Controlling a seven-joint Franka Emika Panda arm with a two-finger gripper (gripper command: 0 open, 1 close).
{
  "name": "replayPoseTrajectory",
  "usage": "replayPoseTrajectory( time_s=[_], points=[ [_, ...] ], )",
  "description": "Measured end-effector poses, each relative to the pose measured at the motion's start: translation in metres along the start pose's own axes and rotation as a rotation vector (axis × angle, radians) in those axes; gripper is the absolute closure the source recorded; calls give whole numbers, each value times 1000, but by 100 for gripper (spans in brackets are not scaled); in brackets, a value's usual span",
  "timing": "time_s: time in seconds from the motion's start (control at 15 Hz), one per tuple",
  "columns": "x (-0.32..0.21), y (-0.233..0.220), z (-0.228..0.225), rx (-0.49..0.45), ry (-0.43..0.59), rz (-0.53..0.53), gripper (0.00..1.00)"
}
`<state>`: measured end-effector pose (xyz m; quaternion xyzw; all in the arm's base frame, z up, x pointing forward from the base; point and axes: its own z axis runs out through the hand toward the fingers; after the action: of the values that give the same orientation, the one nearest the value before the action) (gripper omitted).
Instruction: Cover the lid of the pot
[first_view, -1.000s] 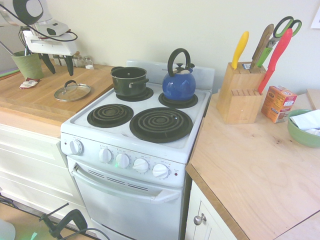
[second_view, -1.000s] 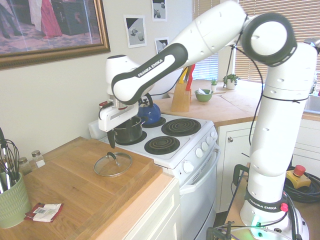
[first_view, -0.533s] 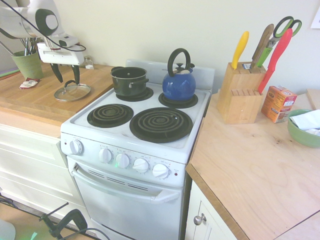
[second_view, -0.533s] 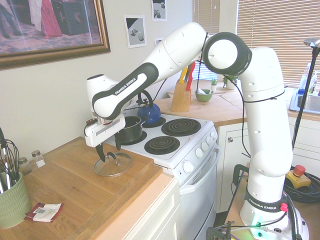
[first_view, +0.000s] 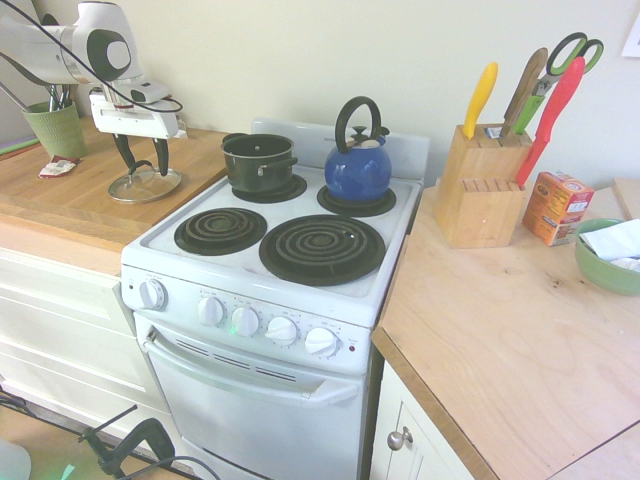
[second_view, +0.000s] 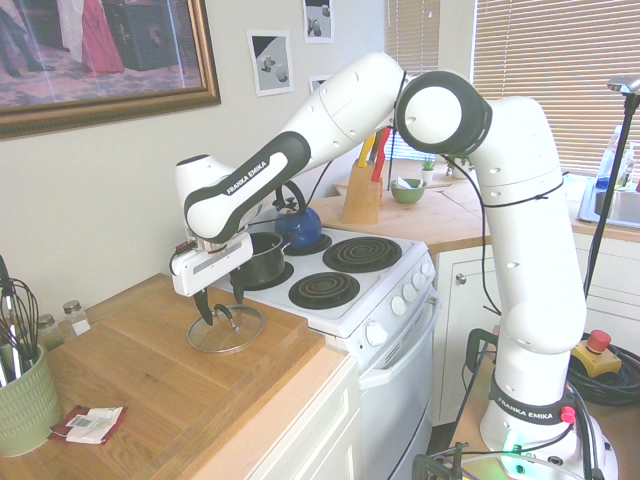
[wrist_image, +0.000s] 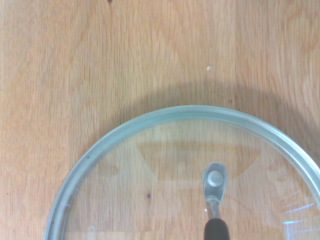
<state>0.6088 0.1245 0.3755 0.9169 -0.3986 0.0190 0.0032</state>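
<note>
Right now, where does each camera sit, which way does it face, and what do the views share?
First exterior: in front of the stove, facing the wall; arm enters from the left, open gripper over the lid.
Second exterior: over the wooden counter, facing the window; whole arm shows.
Wrist: looks straight down onto the lid.
Both exteriors share the lid, pot and kettle.

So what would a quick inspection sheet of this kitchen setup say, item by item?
Surface: wooden countertop beside a white electric stove.
Job's things: round clear glass lid flat on the countertop; small black pot uncovered on a rear burner.
Clutter: blue kettle, wooden knife block, green utensil cup, orange box, green bowl.
Grippers: gripper open, pointing down, straddling the lid's handle.
Cables: black ones along the arm and by its base.
Surroundings: framed picture, window blinds.
</note>
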Motion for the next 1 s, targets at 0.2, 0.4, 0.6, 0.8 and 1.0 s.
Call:
replayPoseTrajectory(
  time_s=[0.2, 0.4, 0.6, 0.8, 1.0],
  points=[
    [-5, -2, 0, -5, -3, 30, 100],
    [-11, -5, 2, -9, -8, 60, 100],
    [-13, -5, 3, -8, -17, 84, 100],
    [-12, -2, 4, -6, -23, 102, 100],
    [-6, 2, 3, -6, -19, 121, 100]
  ],
)
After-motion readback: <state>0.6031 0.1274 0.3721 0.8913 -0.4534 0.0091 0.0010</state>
